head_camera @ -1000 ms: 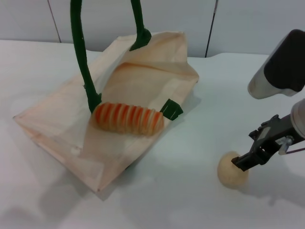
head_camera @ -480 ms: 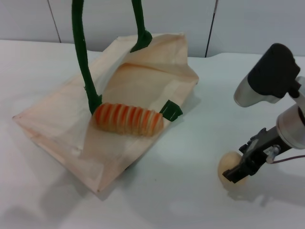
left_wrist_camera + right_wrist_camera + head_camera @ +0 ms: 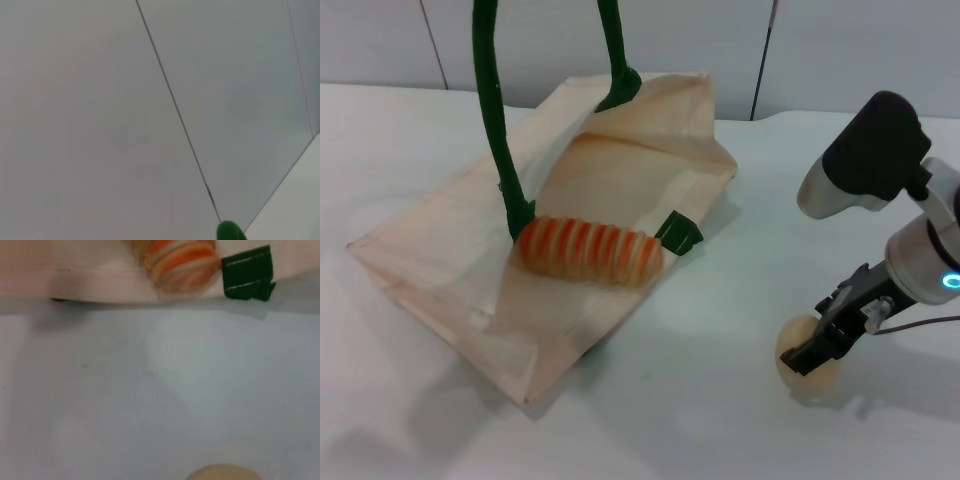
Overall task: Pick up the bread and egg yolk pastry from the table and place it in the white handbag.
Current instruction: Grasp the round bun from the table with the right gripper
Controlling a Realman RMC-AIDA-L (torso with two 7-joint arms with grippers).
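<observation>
Right gripper (image 3: 812, 357) partly hides egg yolk pastry (image 3: 800, 363); finger spread unclear, perhaps straddling it.

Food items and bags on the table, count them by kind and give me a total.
Bread: 1
Pastry: 1
Handbag: 1
Total: 3

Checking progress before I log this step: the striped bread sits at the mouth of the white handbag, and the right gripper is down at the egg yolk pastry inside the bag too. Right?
Not quite. The egg yolk pastry is not in the bag: the head view shows it on the table, well apart from the white handbag, with the right gripper down at it. The bread does lie at the bag's mouth.
</observation>
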